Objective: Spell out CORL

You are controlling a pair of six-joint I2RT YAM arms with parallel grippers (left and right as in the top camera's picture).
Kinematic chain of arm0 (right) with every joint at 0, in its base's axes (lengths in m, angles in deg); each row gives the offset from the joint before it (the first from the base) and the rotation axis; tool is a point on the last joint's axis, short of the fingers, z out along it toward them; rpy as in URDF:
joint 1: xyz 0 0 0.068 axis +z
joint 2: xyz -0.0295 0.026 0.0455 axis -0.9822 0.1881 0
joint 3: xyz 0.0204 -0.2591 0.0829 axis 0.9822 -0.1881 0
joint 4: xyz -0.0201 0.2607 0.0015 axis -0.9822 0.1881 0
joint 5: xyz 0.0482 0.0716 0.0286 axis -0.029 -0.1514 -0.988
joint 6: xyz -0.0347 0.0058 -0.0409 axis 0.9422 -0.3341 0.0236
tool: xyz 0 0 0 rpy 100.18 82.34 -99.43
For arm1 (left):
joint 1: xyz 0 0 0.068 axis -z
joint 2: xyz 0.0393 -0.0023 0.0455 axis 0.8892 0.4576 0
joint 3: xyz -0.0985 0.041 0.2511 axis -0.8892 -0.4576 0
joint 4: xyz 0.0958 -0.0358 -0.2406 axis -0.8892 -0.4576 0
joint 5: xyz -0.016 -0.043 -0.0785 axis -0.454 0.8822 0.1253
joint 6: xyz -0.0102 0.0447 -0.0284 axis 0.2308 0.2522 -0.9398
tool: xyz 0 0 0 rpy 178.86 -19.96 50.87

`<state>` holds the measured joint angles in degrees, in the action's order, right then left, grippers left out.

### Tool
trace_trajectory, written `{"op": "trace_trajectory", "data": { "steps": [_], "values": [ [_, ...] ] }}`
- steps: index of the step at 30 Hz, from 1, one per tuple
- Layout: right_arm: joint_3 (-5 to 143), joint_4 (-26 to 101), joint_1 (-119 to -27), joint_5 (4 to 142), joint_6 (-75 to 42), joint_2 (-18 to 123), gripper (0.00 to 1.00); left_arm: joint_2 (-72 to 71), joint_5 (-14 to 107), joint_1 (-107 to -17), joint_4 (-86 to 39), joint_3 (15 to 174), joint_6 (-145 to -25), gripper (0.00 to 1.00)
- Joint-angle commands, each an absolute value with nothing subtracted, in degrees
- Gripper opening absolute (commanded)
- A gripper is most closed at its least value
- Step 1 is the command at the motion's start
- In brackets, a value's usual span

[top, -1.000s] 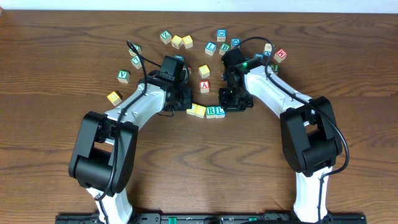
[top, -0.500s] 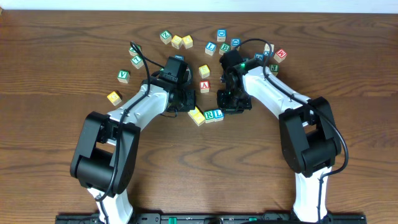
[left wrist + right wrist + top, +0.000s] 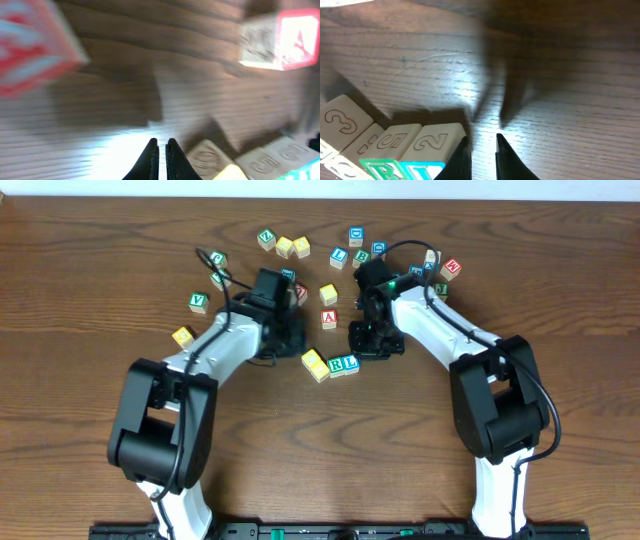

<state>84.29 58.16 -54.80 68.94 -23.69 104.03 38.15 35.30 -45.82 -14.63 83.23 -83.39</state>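
A short row of letter blocks lies mid-table: two tilted yellow blocks (image 3: 315,365), a green R block (image 3: 338,364) and a blue L block (image 3: 351,363). My left gripper (image 3: 296,340) is shut and empty, just up-left of the yellow blocks; in its wrist view the fingers (image 3: 160,150) are closed with the yellow blocks (image 3: 215,162) to their right. My right gripper (image 3: 366,342) sits right of the L block, nearly shut and empty. In its wrist view the fingers (image 3: 483,150) stand beside the L block (image 3: 427,165) and the R block (image 3: 382,169). I cannot make out a C or O block.
A red A block (image 3: 329,319) and a yellow block (image 3: 328,294) lie between the arms. Several loose blocks are scattered along the back, from a green one (image 3: 266,239) to a red one (image 3: 452,269). A green V block (image 3: 199,302) and a yellow block (image 3: 183,336) lie at the left.
My left gripper has drawn back slightly to the left, away from the row. The yellow blocks have turned and now sit tilted. The right gripper has barely moved.
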Motion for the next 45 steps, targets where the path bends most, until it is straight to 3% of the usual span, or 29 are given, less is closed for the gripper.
{"op": "trace_trajectory", "data": {
  "steps": [1, 11, 22, 45],
  "values": [
    [86.8, 58.7, -56.2, 67.4, -21.6, 103.8, 0.12, 35.6, 33.9, -48.8, -15.9, 86.1, -83.4, 0.07],
    [91.5, 60.9, -54.0, 62.3, -15.6, 101.5, 0.17, 28.3, 28.4, -53.4, -21.7, 86.2, -81.9, 0.07],
    [91.4, 56.8, -42.1, 60.8, -12.3, 102.4, 0.19, 28.3, 26.8, -63.1, -23.2, 86.1, -81.9, 0.07],
    [89.0, 58.2, -38.2, 68.3, -14.1, 103.9, 0.22, 28.3, 26.8, -61.7, -25.1, 86.1, -81.5, 0.07]
  ]
}}
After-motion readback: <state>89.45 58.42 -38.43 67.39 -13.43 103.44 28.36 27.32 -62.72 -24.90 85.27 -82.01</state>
